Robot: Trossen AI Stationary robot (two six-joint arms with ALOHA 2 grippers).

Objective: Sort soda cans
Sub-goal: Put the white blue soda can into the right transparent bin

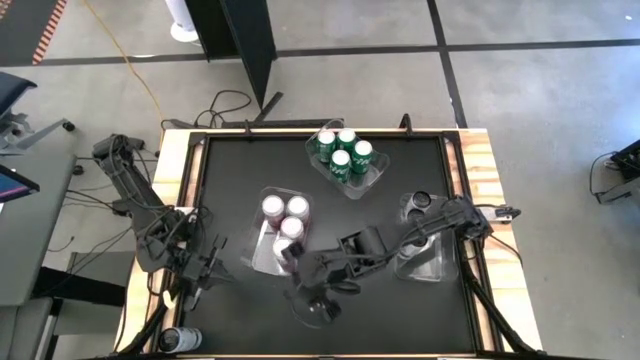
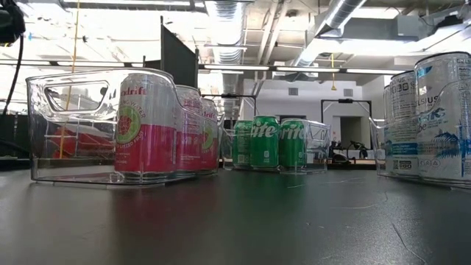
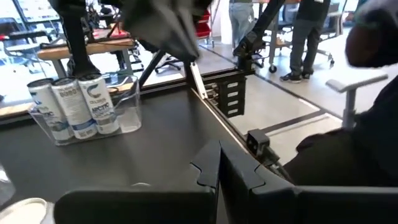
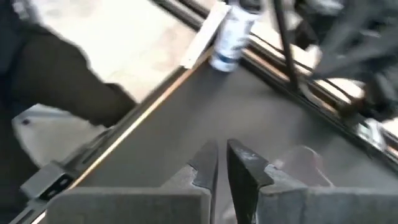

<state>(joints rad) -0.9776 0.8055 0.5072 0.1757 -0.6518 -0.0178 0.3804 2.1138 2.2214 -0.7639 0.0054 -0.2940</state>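
Observation:
Several green soda cans [image 1: 340, 155] stand in a clear bin at the table's far middle, also in the low view [image 2: 266, 143]. Four pink cans [image 1: 285, 220] [image 2: 143, 129] stand in a clear bin at the centre. White cans [image 3: 74, 109] [image 2: 434, 118] fill a clear bin on the right. One can [image 1: 180, 340] [image 4: 231, 34] stands upright at the near left corner. My right gripper [image 1: 310, 290] [image 4: 222, 165] hangs over the near middle, pointing toward that can, shut on nothing. My left gripper [image 1: 215, 268] [image 3: 219, 171] is shut and empty at the near left.
A clear plastic thing [image 1: 320, 308] lies on the black table under my right gripper. My right arm [image 1: 420, 235] reaches across the white cans' bin. The table's wooden rim [image 1: 480, 170] runs round the black top. People stand in the room beyond [image 3: 305, 31].

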